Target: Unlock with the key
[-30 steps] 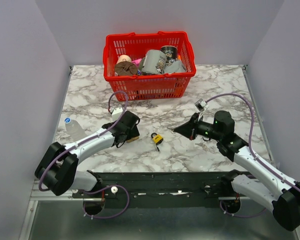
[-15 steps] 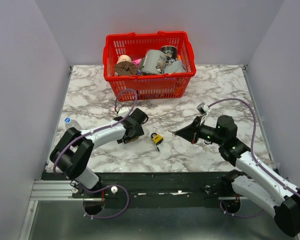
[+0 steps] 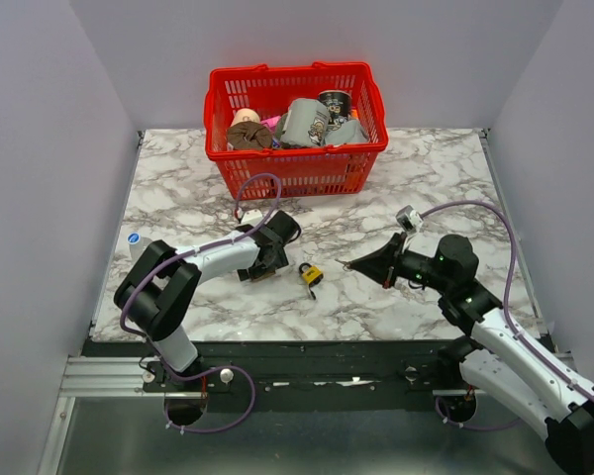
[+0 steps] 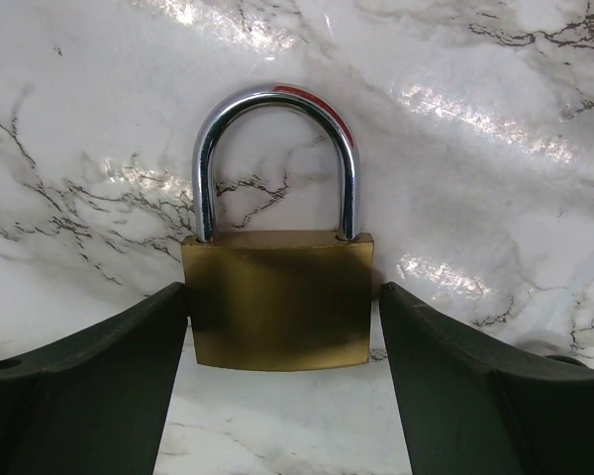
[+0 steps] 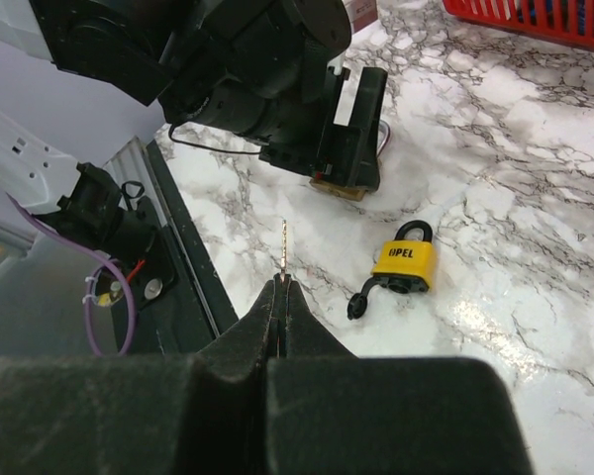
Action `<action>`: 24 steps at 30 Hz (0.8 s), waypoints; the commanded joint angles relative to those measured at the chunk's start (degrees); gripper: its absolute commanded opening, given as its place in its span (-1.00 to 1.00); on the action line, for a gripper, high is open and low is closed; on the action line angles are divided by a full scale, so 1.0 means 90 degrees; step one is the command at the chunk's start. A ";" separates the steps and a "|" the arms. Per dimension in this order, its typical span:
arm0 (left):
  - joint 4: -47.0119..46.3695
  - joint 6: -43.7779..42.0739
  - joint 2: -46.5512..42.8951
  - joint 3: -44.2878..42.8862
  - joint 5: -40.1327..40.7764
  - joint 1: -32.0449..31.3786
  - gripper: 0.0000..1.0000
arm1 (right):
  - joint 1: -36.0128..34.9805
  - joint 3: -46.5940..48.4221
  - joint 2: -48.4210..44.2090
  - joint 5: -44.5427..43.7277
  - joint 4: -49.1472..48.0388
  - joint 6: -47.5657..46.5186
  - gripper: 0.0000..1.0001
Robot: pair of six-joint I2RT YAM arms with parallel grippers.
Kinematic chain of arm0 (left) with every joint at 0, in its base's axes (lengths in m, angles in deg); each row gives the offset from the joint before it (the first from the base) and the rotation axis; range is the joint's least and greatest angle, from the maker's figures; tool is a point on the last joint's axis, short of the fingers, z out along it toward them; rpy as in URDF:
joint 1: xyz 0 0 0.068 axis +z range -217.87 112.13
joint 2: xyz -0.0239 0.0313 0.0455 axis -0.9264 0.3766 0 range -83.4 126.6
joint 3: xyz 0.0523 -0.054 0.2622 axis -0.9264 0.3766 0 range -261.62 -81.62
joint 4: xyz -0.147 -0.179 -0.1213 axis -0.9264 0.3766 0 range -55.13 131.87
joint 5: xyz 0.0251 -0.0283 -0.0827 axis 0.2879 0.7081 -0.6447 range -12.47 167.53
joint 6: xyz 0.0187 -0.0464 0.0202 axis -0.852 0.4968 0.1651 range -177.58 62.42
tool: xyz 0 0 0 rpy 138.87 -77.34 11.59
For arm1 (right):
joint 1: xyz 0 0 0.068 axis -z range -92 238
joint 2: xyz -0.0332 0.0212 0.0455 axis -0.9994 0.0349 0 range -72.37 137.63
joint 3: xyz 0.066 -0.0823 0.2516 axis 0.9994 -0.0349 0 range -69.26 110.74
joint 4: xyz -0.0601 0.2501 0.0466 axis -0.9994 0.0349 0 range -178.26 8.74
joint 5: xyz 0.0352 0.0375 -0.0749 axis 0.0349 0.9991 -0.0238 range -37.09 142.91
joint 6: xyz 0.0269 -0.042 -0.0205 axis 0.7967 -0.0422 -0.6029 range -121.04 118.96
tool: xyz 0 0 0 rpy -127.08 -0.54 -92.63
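Now: 2 arms, 2 padlocks and 1 key on a marble table [image 3: 426,168].
Top view: the left gripper [image 3: 266,263] sits low over the brass padlock [image 3: 262,276]; the yellow padlock [image 3: 311,274] lies just to its right, and the right gripper [image 3: 351,264] points at that lock from nearby without touching it; the key is too small to make out here. Left wrist view: the jaws stand wide, 1 finger [image 4: 99,386] on each side of the brass body, just beside its edges, clamping nothing. Right wrist view: the right gripper is closed on the key [image 5: 284,242], whose thin blade juts beyond the fingertips, above the table and short of the yellow padlock.
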 commanded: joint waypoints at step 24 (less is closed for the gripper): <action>-0.1088 -0.0466 0.0289 0.0448 -0.1394 -0.0036 -0.39 | -0.0634 -0.0411 0.0809 -0.0672 -0.1017 0.0212 -0.99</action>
